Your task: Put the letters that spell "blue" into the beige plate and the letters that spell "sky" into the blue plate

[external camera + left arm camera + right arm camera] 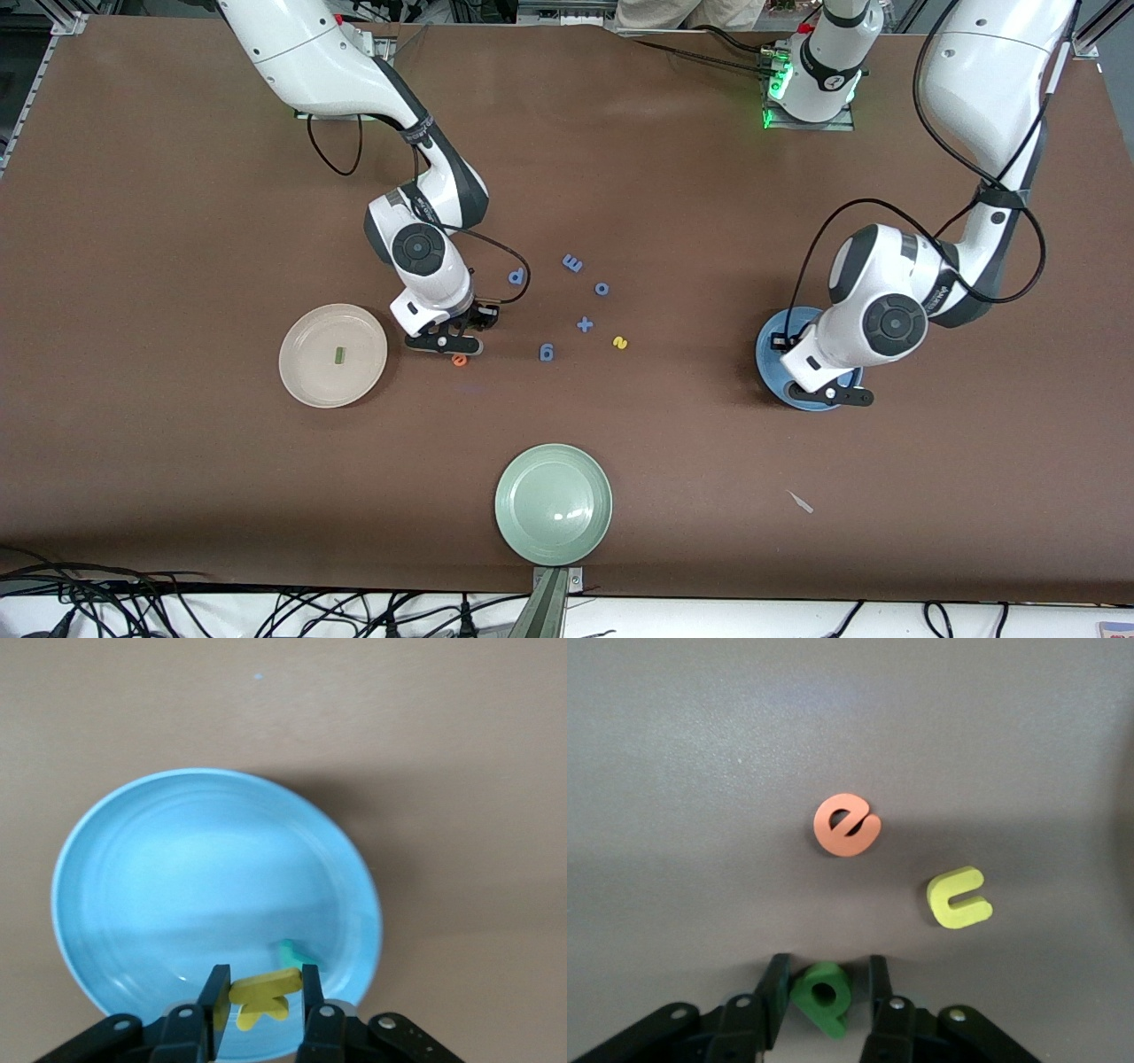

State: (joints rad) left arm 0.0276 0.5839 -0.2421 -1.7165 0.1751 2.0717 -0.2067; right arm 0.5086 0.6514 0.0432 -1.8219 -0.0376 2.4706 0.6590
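Green "l" point(337, 355) is already lying in the beige plate point(306, 375); teal "y" point(292, 951) in the blue plate point(133, 868). Yellow "k" point(263, 994) is being pinched by the left gripper point(262, 992) over it, green "b" point(823, 994) being straddled by the right gripper point(825, 985) jaws, grip unclear. Orange "e" point(845, 824), yellow "u" point(958, 897) and "s" point(620, 342) are still waiting on the table.

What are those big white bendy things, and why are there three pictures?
They are two robot arms, each with a two-finger hand. The big picture looks down from a high camera. The other two come from small cameras on the arms' wrists.

On the brown table lie tiny toy letters and three plates. The beige plate has a green bar in it. The green plate sits nearest the high camera.

The left hand is over the blue plate, with a yellow letter between its fingers. A teal letter lies in that plate.

The right hand is down at the table with a green "b" between its fingers, beside an orange "e" and a yellow "u".
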